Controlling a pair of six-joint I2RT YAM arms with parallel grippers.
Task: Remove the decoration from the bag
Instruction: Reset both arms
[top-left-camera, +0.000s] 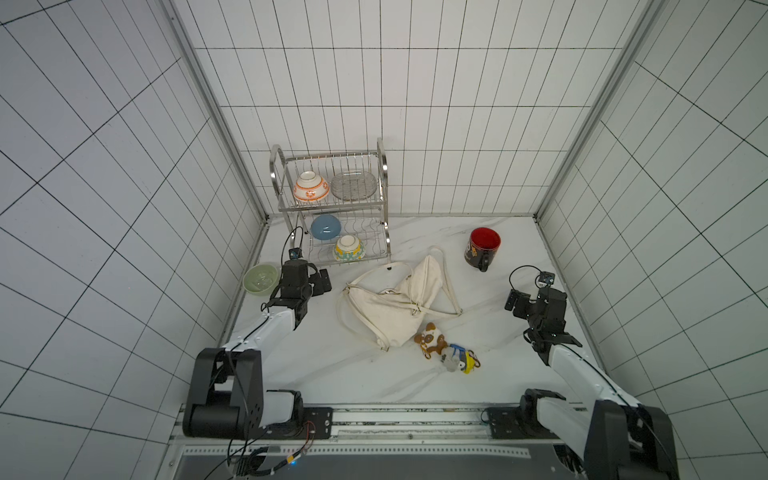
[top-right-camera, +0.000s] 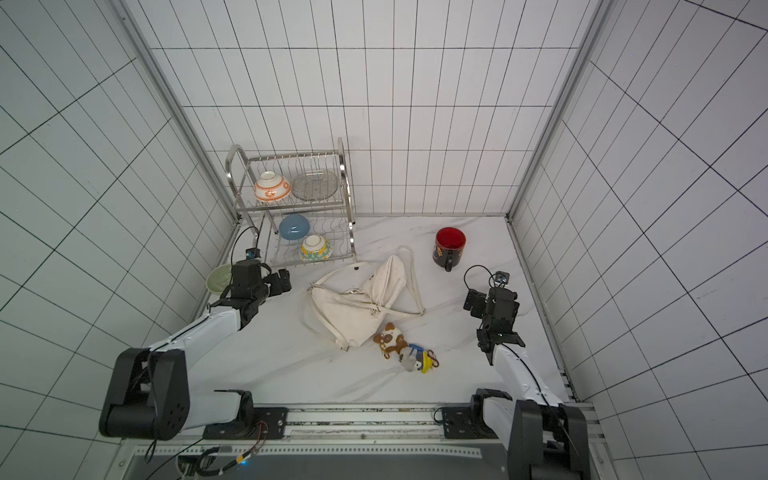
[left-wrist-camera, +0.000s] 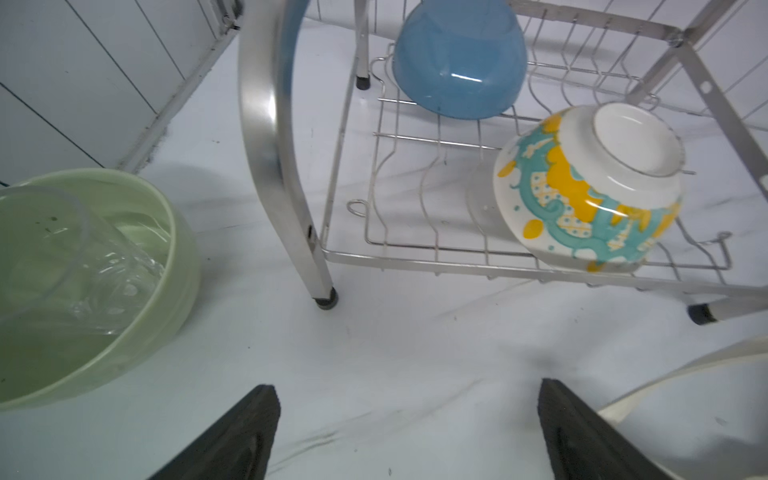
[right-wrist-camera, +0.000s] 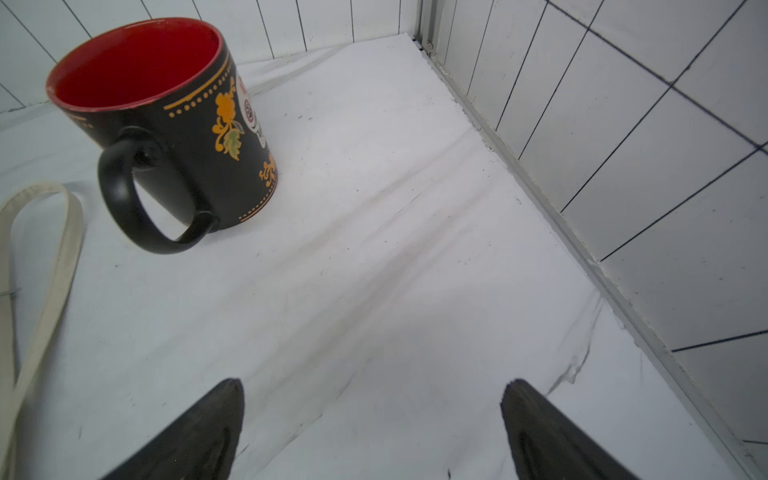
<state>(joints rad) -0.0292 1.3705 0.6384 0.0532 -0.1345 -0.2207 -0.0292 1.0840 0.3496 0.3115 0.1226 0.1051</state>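
Note:
The cream-white bag (top-left-camera: 395, 309) (top-right-camera: 357, 309) lies flat and crumpled mid-table in both top views, its thin straps looped around it. The decoration (top-left-camera: 433, 338) (top-right-camera: 391, 338), a brown-and-white plush bear with a smaller blue, grey and yellow charm (top-left-camera: 461, 359) next to it, lies on the table by the bag's near right corner. My left gripper (top-left-camera: 322, 282) (left-wrist-camera: 407, 399) hovers open left of the bag, empty. My right gripper (top-left-camera: 515, 305) (right-wrist-camera: 374, 395) stands open and empty to the bag's right. One bag strap (right-wrist-camera: 62, 249) shows in the right wrist view.
A steel dish rack (top-left-camera: 276, 166) (left-wrist-camera: 270, 145) with several bowls stands at the back left. A green bowl (top-left-camera: 261, 279) (left-wrist-camera: 178, 249) holding a clear glass sits by the left wall. A black mug with a red inside (top-left-camera: 484, 247) (right-wrist-camera: 187, 137) stands behind my right gripper.

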